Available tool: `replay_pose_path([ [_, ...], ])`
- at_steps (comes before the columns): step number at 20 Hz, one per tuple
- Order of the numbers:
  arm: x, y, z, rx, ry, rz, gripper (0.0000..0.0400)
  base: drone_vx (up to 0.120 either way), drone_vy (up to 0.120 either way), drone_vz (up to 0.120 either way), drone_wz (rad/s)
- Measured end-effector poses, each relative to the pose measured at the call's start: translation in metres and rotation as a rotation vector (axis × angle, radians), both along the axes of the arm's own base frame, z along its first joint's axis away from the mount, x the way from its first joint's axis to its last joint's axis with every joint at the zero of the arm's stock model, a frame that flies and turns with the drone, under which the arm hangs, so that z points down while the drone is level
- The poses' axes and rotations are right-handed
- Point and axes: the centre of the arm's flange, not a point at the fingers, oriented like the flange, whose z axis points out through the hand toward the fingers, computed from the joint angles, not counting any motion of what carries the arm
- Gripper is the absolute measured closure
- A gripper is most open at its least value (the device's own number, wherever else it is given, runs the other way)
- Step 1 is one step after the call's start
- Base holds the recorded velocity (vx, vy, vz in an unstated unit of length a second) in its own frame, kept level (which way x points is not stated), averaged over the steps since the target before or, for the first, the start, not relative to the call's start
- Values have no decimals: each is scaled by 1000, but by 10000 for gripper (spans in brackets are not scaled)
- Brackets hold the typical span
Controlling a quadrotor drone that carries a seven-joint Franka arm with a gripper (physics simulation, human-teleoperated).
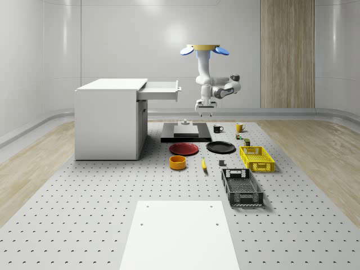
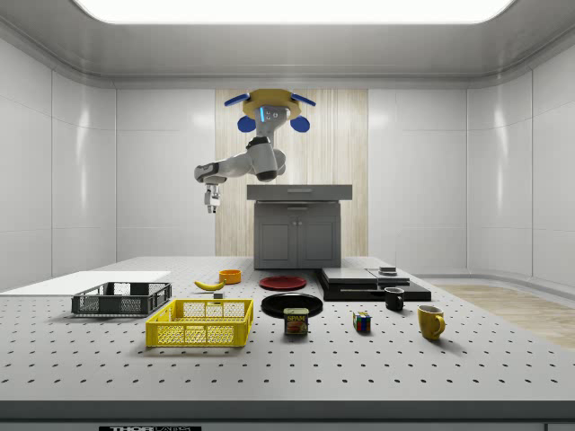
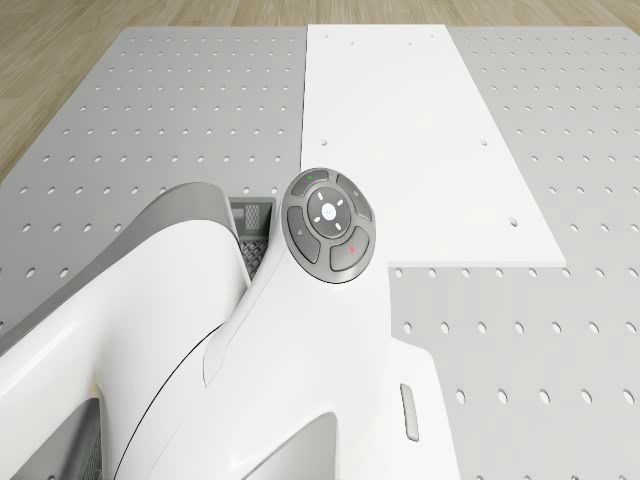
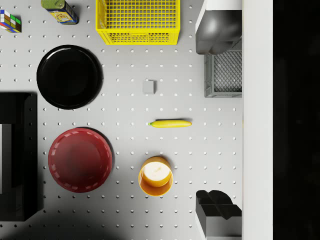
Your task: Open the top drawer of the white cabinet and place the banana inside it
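the drone (image 1: 204, 50) hovers high over the table (image 1: 84, 214), just past the open top drawer (image 1: 160, 90) of the white cabinet (image 1: 109, 121), and its arm (image 2: 243, 164) bends down so the gripper (image 1: 205, 111) hangs in the air with nothing in it, open fairly wide. the banana (image 4: 170, 123) lies flat on the table, well below the gripper. around it sit an orange bowl (image 4: 156, 176) at about 7 o'clock, a red plate (image 4: 80, 159) at 8 o'clock, a black plate (image 4: 69, 76) at 10 o'clock and a yellow basket (image 4: 138, 21) near 12 o'clock.
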Motion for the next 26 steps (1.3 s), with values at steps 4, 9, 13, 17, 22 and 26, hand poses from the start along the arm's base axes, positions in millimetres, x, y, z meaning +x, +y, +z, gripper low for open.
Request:
replay_pose_path([
  [4,0,0,0,0,0,0,0,0,30,-120,0],
  [9,0,0,0,0,0,0,0,0,48,-120,0],
  [13,0,0,0,0,0,0,0,0,0,-120,0],
  [17,0,0,0,0,0,0,0,0,0,-120,0],
  [22,0,0,0,0,0,0,0,0,0,-120,0],
  [26,0,0,0,0,0,0,0,0,0,-120,0],
])
